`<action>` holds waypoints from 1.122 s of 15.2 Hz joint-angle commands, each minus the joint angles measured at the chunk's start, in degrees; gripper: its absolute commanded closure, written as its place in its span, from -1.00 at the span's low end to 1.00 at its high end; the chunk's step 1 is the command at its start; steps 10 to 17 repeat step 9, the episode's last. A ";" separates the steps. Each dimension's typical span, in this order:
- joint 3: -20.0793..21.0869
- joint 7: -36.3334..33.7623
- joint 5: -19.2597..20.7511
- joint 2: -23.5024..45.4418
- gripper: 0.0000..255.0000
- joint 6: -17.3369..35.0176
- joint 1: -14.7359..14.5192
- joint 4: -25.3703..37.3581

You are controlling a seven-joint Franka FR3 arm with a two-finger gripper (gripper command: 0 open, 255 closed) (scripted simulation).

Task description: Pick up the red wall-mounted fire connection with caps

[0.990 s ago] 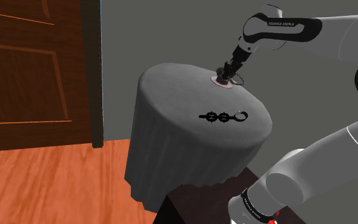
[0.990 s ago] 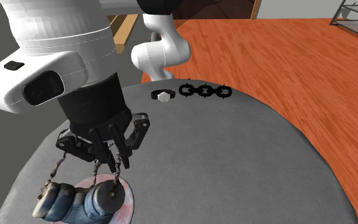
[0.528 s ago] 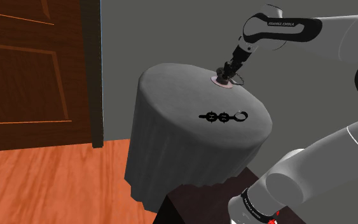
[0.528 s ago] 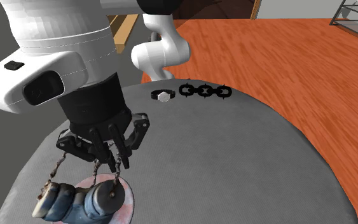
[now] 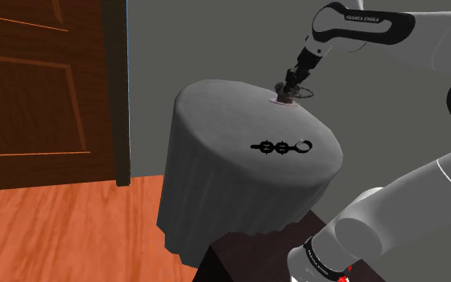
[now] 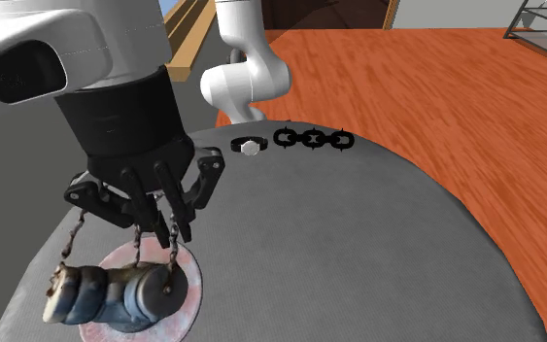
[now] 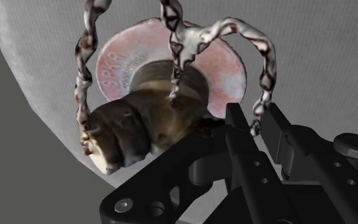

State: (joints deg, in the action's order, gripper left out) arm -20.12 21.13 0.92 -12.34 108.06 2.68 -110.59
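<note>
The lifting step is being carried out: the fire connection (image 6: 116, 291), at the second exterior view's lower left, is being clamped by a cap chain (image 7: 255, 121) in the end effector (image 6: 170, 231). A slow, straight rise off the worktop (image 6: 358, 253) is being called for next.

— The fire connection (image 7: 145, 121)?
— Tarnished, pitted metal, with faded, worn red on its round face; rough all over.
— And the table (image 5: 239, 192)?
— Draped in matt grey cloth. The floor (image 6: 456, 78) is glossy wood.

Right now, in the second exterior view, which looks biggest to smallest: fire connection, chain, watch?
1. fire connection, though it's nearest the camera, so its true size is unsure
2. chain
3. watch
</note>
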 commanded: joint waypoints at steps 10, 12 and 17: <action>0.02 0.03 -0.34 0.96 1.00 -6.52 -0.15 7.43; 0.02 0.03 -0.34 0.96 1.00 -6.52 -0.15 7.43; 0.02 0.03 -0.34 0.96 1.00 -6.52 -0.15 7.43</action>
